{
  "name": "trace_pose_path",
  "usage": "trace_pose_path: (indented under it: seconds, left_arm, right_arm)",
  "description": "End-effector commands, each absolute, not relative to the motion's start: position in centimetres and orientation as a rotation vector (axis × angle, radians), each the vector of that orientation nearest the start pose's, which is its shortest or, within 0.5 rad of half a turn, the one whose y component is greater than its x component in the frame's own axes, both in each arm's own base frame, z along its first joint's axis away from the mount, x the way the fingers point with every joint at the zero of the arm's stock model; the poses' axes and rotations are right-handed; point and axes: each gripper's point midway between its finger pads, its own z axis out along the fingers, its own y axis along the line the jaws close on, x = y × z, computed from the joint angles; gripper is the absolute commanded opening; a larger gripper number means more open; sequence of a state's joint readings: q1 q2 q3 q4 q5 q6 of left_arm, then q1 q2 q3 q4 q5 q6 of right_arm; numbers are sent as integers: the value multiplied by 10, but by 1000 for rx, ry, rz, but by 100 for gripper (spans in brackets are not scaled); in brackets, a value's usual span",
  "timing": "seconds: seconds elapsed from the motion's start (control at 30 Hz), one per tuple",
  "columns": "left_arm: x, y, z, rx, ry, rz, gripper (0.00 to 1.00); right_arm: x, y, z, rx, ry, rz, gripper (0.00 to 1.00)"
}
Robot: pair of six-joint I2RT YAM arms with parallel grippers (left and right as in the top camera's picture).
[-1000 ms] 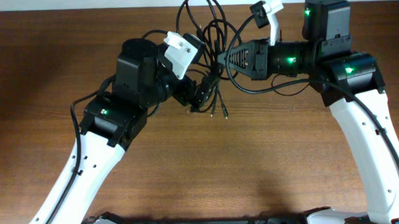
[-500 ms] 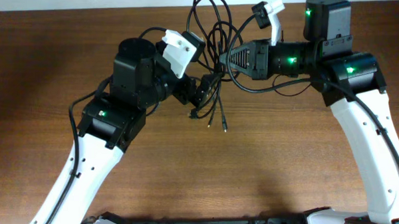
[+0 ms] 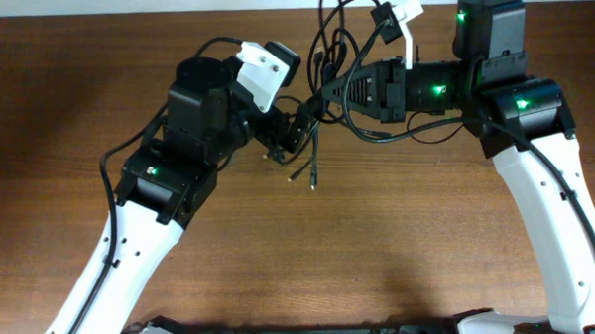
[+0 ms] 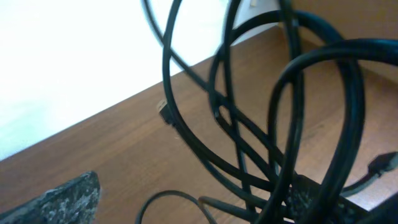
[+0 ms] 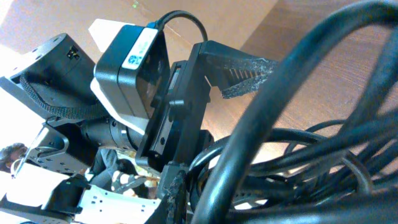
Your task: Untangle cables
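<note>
Limp, light cables (image 3: 328,61) hang clenched in the right claw (image 3: 325,90); best taken near a plug (image 3: 313,183) dangling beside the left claw (image 3: 295,128), whose grip I cannot tell.

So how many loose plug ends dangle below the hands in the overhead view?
3: one plug end hangs just below the left hand, two more beside it, lower in frame. Others may be hidden in the cables bunched between the hands.

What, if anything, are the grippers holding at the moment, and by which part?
The cables hang lifted, apparently gripped mid-bundle by the right gripper. The left gripper is open, with its fingers on either side of the strands, so it is not clamping them.
</note>
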State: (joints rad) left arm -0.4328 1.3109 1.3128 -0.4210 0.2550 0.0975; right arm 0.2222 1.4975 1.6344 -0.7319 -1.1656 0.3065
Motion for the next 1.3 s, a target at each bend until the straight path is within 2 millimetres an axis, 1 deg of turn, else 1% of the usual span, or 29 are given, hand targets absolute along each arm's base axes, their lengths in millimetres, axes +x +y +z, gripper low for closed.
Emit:
trace_pose_path:
  seconds: [0.0,0.03,0.07,0.13,0.17,0.2,0.23,0.27,0.3,0.37,0.4,0.43,0.47,0.5,0.57,0.63,0.67,0.7,0.73,0.8,0.83,0.9,0.93,0.97,1.0,1.1,1.13,1.2,1.27]
  left_arm:
    - [381,-199,323,618,1916,-352,85]
    - [382,-200,320,621,1920,-356,84]
    - [381,-204,318,634,1923,-374,75]
    - [376,-216,313,687,1921,-455,74]
    - [371,-225,312,725,1911,-517,70]
    - [370,-226,313,730,1908,-526,65]
    - [370,-226,313,729,1905,-525,64]
    - [370,-226,314,729,1905,-525,59]
    - [370,-226,314,729,1905,-525,53]
    - [371,-226,314,728,1905,-524,30]
    - [371,-226,314,727,1906,-522,21]
    - [371,-226,314,727,1906,-521,10]
    - [371,-226,314,727,1906,-521,2]
    - [371,-225,314,725,1906,-520,0]
    - [375,-218,314,706,1910,-508,0]
    - [380,-204,319,669,1909,-486,0]
    - [382,-195,324,639,1904,-477,0]
    - [383,-190,327,610,1906,-481,0]
    - [384,-181,332,553,1912,-491,0]
    - [388,-170,335,467,1930,-514,0]
    - [389,-165,335,403,1948,-542,0]
    - [389,-166,336,329,1967,-595,0]
    - [389,-167,337,285,1975,-630,0]
    - [389,-168,339,254,1978,-667,0]
    - [385,-175,343,265,1969,-728,0]
    - [376,-189,350,337,1939,-830,0]
    - [373,-193,352,335,1937,-870,0]
    - [370,-197,355,354,1930,-904,0]
    - [365,-201,356,381,1924,-939,0]
  right_arm:
    - [287,234,415,-727,1938,1648,4]
    - [287,234,415,-727,1937,1648,4]
    - [287,234,416,-733,1930,1650,4]
    - [287,234,417,-744,1915,1645,4]
    - [287,234,417,-744,1915,1644,4]
    - [287,234,417,-744,1915,1645,4]
    - [287,234,417,-744,1916,1645,4]
    - [287,234,417,-744,1915,1645,4]
    - [287,234,417,-744,1916,1645,4]
    - [287,234,417,-744,1916,1645,4]
    - [287,234,417,-743,1916,1645,4]
    - [287,234,417,-743,1916,1644,4]
    - [289,234,416,-736,1922,1635,4]
    - [292,233,414,-720,1934,1615,4]
    - [303,230,403,-645,2001,1537,6]
    - [317,223,385,-534,2101,1416,23]
    - [326,215,370,-451,2176,1317,34]
    - [330,210,363,-411,2214,1267,43]
    - [332,206,355,-376,2250,1223,55]
    - [331,205,353,-367,2267,1221,65]
    - [329,206,352,-384,2265,1219,66]
    - [325,206,349,-426,2269,1204,66]
    - [322,210,348,-486,2254,1195,66]
    - [315,218,350,-589,2211,1196,66]
    - [306,228,352,-712,2155,1194,67]
    - [290,249,353,-933,2047,1157,66]
    - [281,260,353,-1029,1988,1140,66]
    - [275,270,356,-1106,1922,1126,65]
    - [281,271,358,-1101,1904,1090,64]
